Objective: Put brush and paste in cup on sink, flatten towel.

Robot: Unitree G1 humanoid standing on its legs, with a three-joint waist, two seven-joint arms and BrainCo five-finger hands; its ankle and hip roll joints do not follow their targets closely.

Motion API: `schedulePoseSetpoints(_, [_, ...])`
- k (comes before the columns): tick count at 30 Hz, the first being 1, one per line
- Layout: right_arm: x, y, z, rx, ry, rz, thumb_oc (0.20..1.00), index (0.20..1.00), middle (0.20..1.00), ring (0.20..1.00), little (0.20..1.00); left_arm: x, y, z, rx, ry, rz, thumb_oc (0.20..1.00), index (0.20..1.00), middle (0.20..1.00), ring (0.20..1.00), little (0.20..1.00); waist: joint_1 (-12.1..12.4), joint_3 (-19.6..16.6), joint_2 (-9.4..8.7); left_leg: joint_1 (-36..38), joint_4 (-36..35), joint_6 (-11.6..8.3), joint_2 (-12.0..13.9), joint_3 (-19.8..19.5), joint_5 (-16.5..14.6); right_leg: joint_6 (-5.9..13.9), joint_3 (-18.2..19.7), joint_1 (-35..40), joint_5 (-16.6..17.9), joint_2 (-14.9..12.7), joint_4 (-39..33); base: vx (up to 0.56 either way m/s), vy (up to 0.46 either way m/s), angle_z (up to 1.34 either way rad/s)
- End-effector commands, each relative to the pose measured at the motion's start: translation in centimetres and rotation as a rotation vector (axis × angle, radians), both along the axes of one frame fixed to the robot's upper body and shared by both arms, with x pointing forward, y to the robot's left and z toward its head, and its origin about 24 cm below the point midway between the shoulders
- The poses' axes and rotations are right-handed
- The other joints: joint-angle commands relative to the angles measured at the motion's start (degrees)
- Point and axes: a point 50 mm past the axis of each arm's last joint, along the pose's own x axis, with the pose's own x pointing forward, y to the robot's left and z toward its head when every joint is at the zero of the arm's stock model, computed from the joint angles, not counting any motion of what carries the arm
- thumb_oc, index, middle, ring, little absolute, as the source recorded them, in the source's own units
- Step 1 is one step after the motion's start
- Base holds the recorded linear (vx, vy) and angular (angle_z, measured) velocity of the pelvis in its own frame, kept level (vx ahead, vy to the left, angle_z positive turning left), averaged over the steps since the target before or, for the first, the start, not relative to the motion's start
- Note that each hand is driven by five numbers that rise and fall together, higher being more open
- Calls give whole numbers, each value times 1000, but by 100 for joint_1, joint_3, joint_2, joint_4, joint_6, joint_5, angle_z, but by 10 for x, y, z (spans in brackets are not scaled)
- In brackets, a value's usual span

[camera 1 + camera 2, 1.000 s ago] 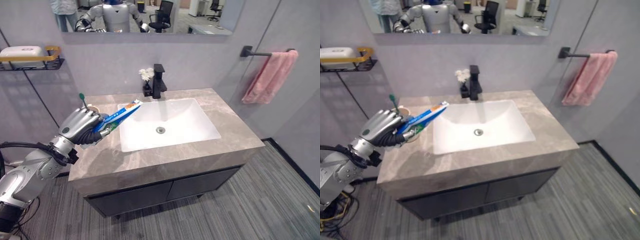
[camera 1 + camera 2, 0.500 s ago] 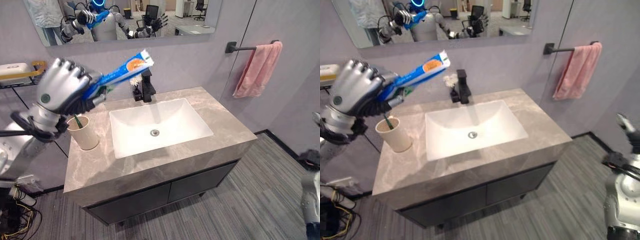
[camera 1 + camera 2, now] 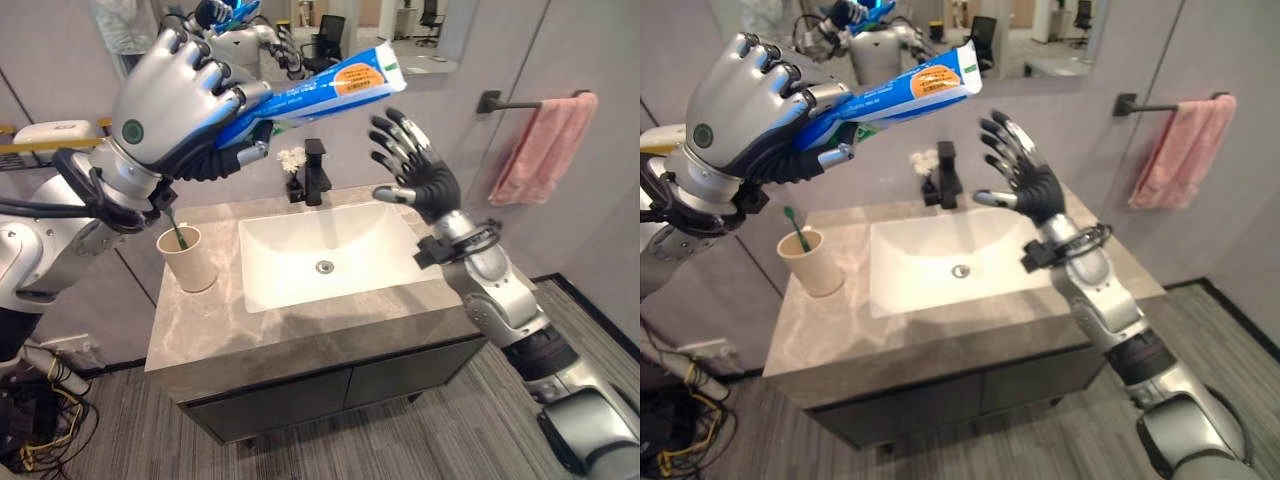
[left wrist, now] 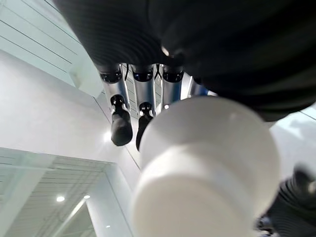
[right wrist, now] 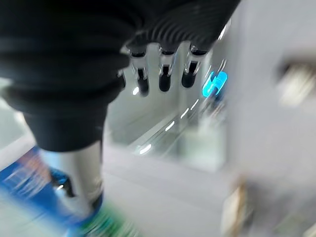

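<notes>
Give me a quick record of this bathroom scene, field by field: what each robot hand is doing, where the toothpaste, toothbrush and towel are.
left robot hand: raised high, fingers curled round the toothpaste tube
toothpaste tube: held in the air above the sink, not in the cup
right robot hand: open, fingers spread, raised over the sink
toothbrush: standing in the paper cup
paper cup: on the counter, left of the sink
pink towel: bunched on the wall bar, not flattened

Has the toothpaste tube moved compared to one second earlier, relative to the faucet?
Yes. The left hand has raised the toothpaste tube from beside the cup at counter level to well above the faucet, near the mirror.
</notes>
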Motion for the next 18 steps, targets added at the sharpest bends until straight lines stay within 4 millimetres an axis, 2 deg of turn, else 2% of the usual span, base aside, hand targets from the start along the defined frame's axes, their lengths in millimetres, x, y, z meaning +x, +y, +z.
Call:
schedulePoseSetpoints(1, [-12, 17, 36, 106, -124, 145, 1000, 1000, 1000, 1000, 1000, -7, 6, 23, -90, -95, -17, 200, 200, 200, 200, 200, 141, -230, -297, 57, 35, -210, 169, -139, -3, 614, -316, -19, 513, -899, 0, 32, 17, 13])
schedulePoseSetpoints(4, [-18, 27, 38, 125, -120, 212, 1000, 1000, 1000, 1000, 1000, -7, 4, 20, -97, -94, -30, 200, 200, 200, 200, 200, 166, -221, -303, 38, 35, -202, 140, -203, -3, 616, -386, 45, 501, -935, 0, 17, 8, 22])
schedulePoseSetpoints(6, [-24, 32, 48, 173, -148, 250, 1000, 1000, 1000, 1000, 1000, -7, 3, 17, -96, -97, -37, 200, 200, 200, 200, 200, 230, -219, -313, 13, 35, -195, 107, -262, -5, 616, -472, 101, 495, -970, 0, 21, 13, 20])
schedulePoseSetpoints(10, [-26, 41, 47, 235, -105, 305, 1000, 1000, 1000, 1000, 1000, -6, 6, 13, -95, -89, -24, 200, 200, 200, 200, 200, 290, -207, -335, -10, 35, -182, 61, -362, -9, 605, -587, 175, 478, -1004, 0, 15, 12, 14])
schedulePoseSetpoints(18, [-32, 44, 51, 272, -116, 334, 1000, 1000, 1000, 1000, 1000, -7, 4, -3, -108, -19, -49, 200, 200, 200, 200, 200, 373, -192, -394, -37, 35, -154, 40, -444, -17, 593, -695, 224, 459, -1014, 0, 15, 5, 8])
